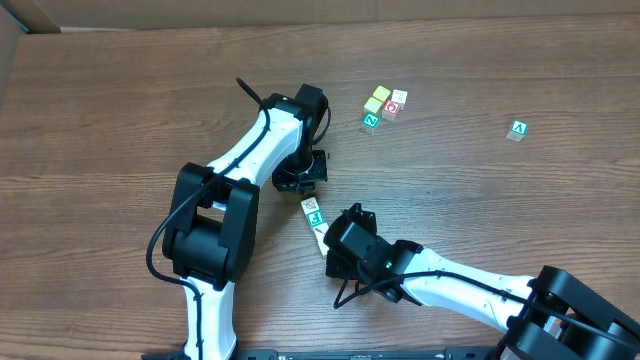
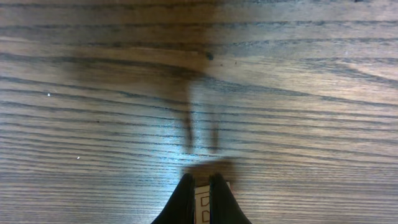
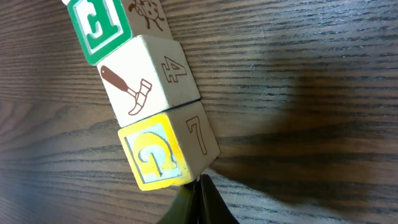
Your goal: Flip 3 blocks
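Right end effector (image 3: 199,190): fingers together, tip touching near corner of yellow block (image 3: 152,155) (nearer arm). Blocks (image 1: 315,218): row of four, centre of table (image 1: 120,110), long axis near-to-far. Left end effector (image 2: 202,185): together, at row's far end.

Four blocks (image 1: 315,217) are being kept in a touching row at the middle of the table (image 1: 120,110). The row is being flanked by the left gripper (image 2: 201,180) just behind it and the right gripper (image 3: 199,186) at its near end. A cluster (image 1: 385,105) is being left farther back and right, a lone cube (image 1: 518,130) well apart, farther right.
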